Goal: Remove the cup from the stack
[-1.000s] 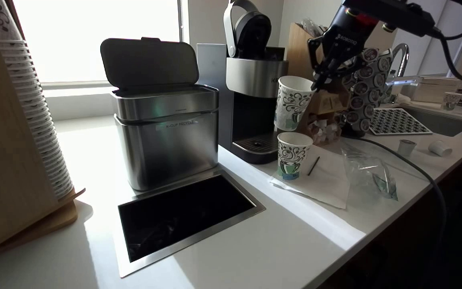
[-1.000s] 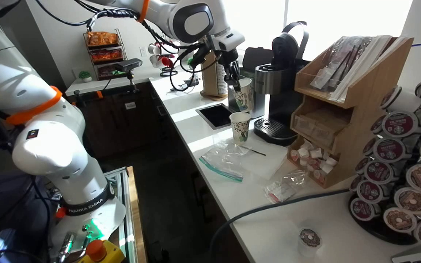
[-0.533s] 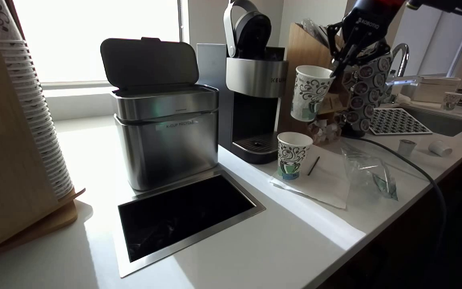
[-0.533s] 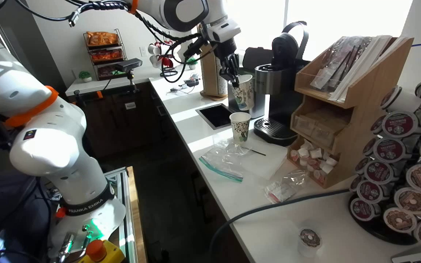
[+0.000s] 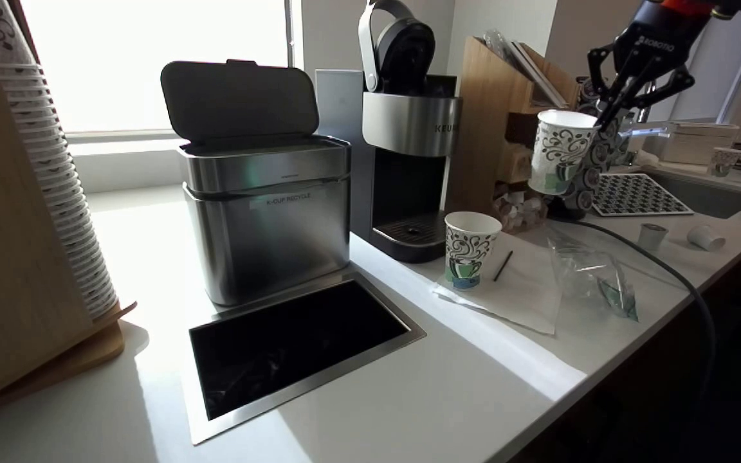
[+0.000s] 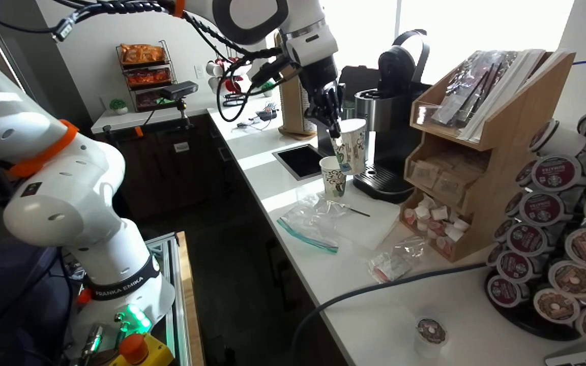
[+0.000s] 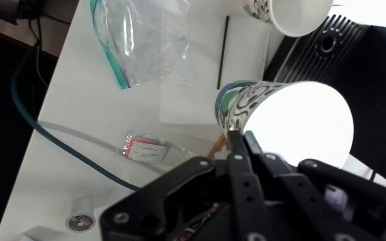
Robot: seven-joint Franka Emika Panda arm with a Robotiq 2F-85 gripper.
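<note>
My gripper (image 5: 602, 123) is shut on the rim of a white paper cup (image 5: 558, 157) with swirls and a green mark. In the wrist view one finger is inside the held cup (image 7: 240, 107) and one outside, with the gripper (image 7: 240, 134) at the rim. The held cup hangs tilted in the air, apart from its twin. The twin cup (image 5: 470, 251) stands upright on a white paper sheet; it also shows in an exterior view (image 6: 332, 178) and at the top of the wrist view (image 7: 302, 15). I see no nested pair of these cups on the counter.
A coffee maker (image 5: 412, 122) stands behind the twin cup, with a wooden organizer (image 6: 506, 147) beside it. A clear plastic bag (image 6: 311, 223) and a black stirrer (image 5: 503, 265) lie near the sheet. A pod carousel (image 6: 573, 254) and a cable (image 6: 400, 279) are farther along the counter.
My gripper has carried the held cup sideways from above the twin cup, towards the organizer and pod carousel. The twin cup has not moved.
</note>
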